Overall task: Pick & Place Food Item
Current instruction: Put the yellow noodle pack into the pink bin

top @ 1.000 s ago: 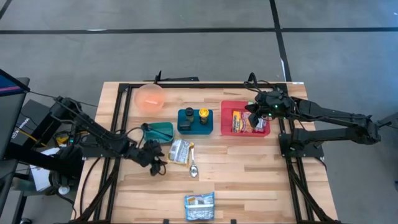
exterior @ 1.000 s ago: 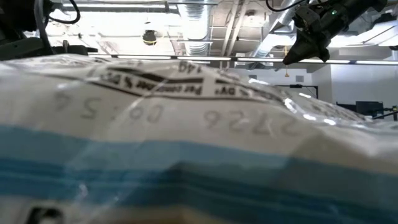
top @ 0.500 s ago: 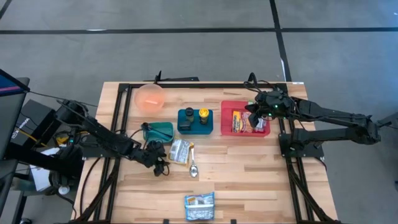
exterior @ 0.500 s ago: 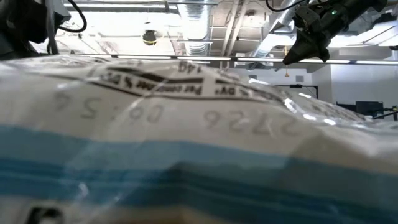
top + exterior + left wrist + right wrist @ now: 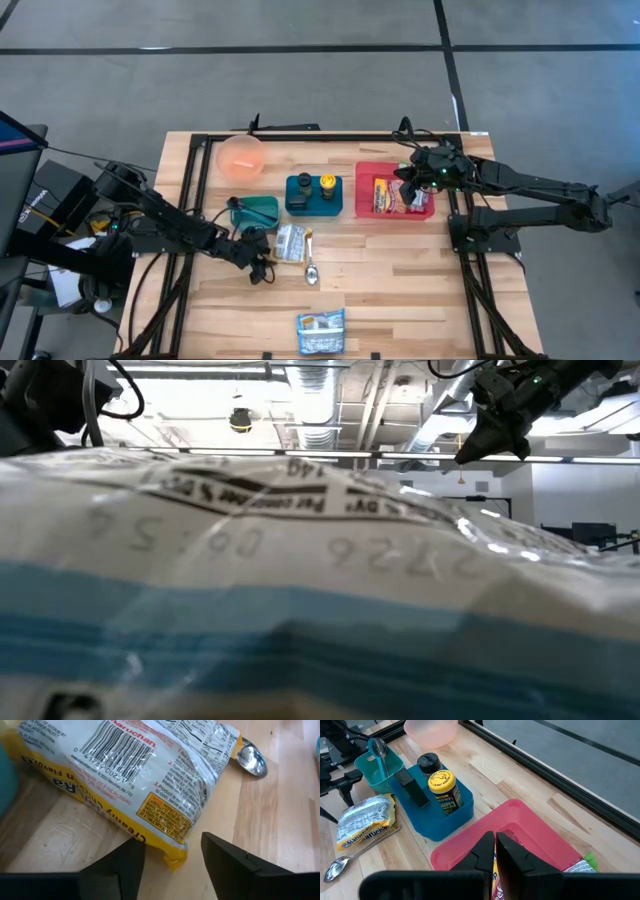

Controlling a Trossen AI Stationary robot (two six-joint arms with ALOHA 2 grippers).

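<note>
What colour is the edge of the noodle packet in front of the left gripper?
Yellow, on the noodle packet; clearest in the left wrist view.

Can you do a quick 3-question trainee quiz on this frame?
1. True or false: the left gripper already holds the ramen packet.
2. What lies beside the packet on the wood: A spoon, B fork, C knife?
3. Over which container does the shut right gripper hang?

Key: 1 false, its fingers stand open around the packet's corner. 2 A. 3 the red bin.
</note>
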